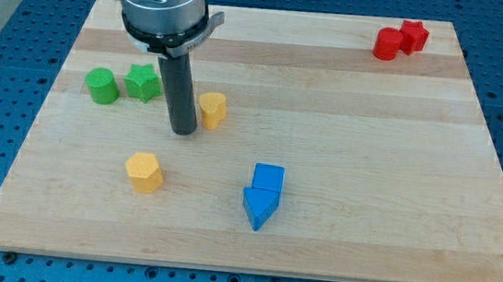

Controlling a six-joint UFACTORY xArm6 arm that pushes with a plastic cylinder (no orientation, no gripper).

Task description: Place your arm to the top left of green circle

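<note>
Currently on the wooden board (346, 122): one rod ending in my tip (183, 132), which has no jaws to part or close, so no open or shut state can be told.

Green circle (102, 86): a short round block standing upright, to the view's left of my tip and slightly toward the top; being round, it shows no facing direction or long axis.

Green star block (143, 82): just beside the circle, between it and the rod.

Yellow block (213, 110): just to the view's right of my tip, close to touching.

Yellow hexagon block (144, 171): below my tip, slightly left.

Two blue blocks (263, 196): touching, below-right of my tip.

Two red blocks (400, 39): touching, well apart at the top right.
</note>
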